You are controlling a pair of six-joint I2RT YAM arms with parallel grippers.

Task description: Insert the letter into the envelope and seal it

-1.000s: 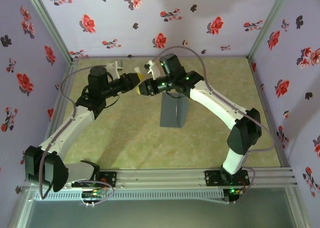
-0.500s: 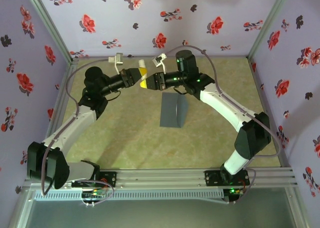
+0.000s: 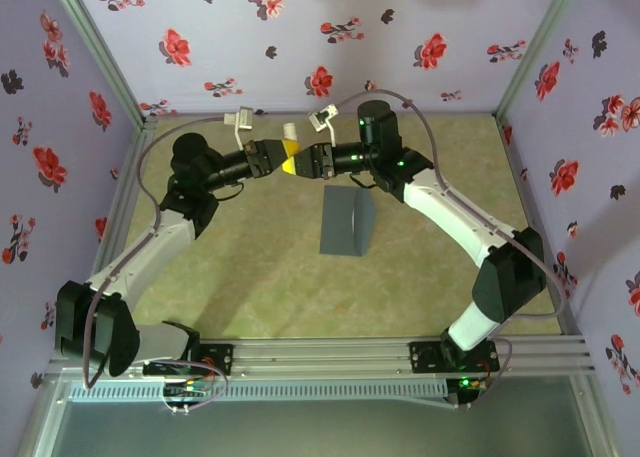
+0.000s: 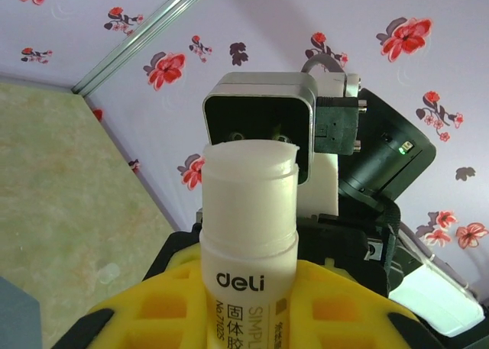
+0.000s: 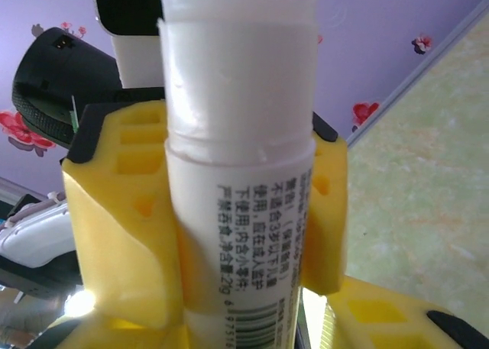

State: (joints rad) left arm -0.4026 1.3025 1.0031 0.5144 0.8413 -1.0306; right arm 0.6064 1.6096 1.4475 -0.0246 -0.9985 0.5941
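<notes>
One envelope (image 3: 345, 223) near right gripper (image 3: 296, 164) with glue stick (image 3: 288, 135)

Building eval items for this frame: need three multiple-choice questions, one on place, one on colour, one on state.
1. Where is the glue stick?
A) flat on the table
B) held up between the left pincer and the right pincer
C) leaning on a side wall

2. What colour is the envelope?
A) slate grey
B) white
C) red

3. The left pincer is:
A) open
B) resting on the table
C) shut on the glue stick

Answers:
1 B, the top view shows it raised where the two pincers meet.
2 A, it is plainly grey in the top view.
3 C, the right wrist view shows its yellow fingers pressed against both sides of the tube.
</notes>
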